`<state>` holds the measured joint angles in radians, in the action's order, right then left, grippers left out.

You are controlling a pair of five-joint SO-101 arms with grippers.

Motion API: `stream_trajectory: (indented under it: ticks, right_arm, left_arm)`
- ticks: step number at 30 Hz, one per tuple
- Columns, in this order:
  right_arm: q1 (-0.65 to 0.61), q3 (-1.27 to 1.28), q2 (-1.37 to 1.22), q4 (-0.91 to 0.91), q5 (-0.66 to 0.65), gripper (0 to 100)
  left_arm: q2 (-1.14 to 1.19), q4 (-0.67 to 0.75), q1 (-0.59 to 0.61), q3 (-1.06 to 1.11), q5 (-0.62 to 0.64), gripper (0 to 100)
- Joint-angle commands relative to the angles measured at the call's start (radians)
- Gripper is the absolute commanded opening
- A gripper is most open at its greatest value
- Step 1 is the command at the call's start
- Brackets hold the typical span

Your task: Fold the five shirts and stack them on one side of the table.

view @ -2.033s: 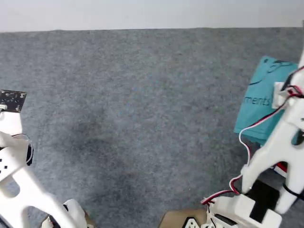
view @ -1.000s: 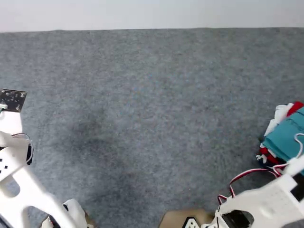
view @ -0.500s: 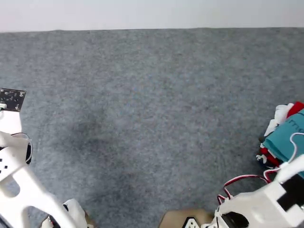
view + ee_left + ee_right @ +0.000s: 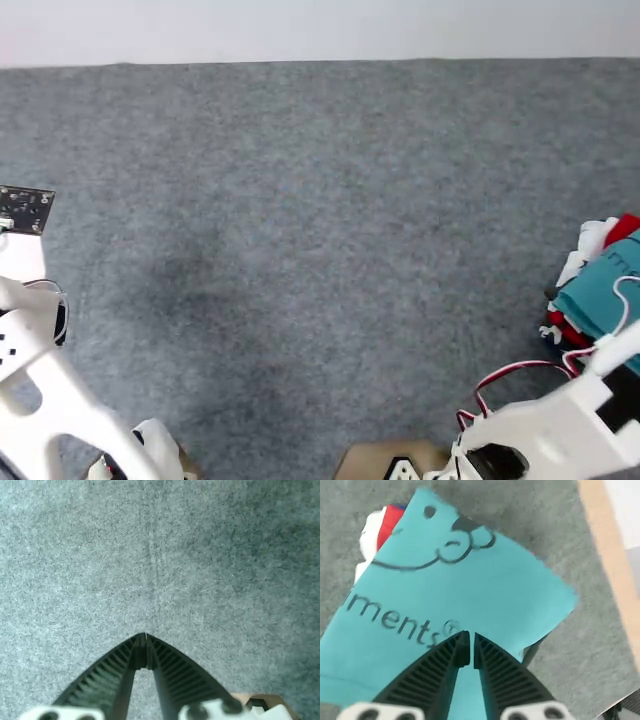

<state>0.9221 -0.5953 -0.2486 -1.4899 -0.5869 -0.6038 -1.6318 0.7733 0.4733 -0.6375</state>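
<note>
Step in hand (judged): the last shirt is being settled on the pile, with the mat (image 4: 320, 200) bare across its middle.

- The pile of shirts (image 4: 603, 285) is being seen at the 3 o'clock edge of the table in the high view. The right arm (image 4: 560, 430) is being held at about 5 o'clock, just below the pile.
- The right gripper (image 4: 470, 637) is being held directly over the teal shirt (image 4: 470, 575), its jaws pressed almost together. No cloth is being seen pinched between them.
- The left gripper (image 4: 145, 640) is being held over bare mat with its jaws pressed together, gripping nothing. The left arm (image 4: 40, 400) is being kept at about 8 o'clock.

Doing it well (judgement):
- A straight upward lift is being advised, so that the top layer is not being dragged askew.
- One corner of the teal shirt is being seen overhanging the layers beneath. It could be nudged square with closed jaws.
- The table's tan edge (image 4: 605, 555) is lying near the pile, so any push is best being directed inward.

Holding and contents: the shirts are being kept as a bare pile on the mat.
- The teal shirt is lying on top.
- A red layer (image 4: 390, 520) and a white layer (image 4: 369, 530) are showing beneath it.
- The full count cannot be told.
</note>
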Motion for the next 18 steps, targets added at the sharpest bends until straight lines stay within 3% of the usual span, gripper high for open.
stream_trajectory:
  ticks: [1,10,18]
  right_arm:
    - [0.038,-0.023,-0.031,0.071,0.005,0.9]
    - [0.067,-0.032,-0.257,0.131,0.003,0.9]
    - [0.015,-0.209,-0.077,-0.050,0.006,0.9]
  left_arm:
    - [-0.017,0.008,-0.003,-0.007,-0.003,1]
    - [-0.017,0.008,-0.003,-0.007,-0.002,1]
    - [-0.017,0.008,-0.003,-0.007,-0.002,1]
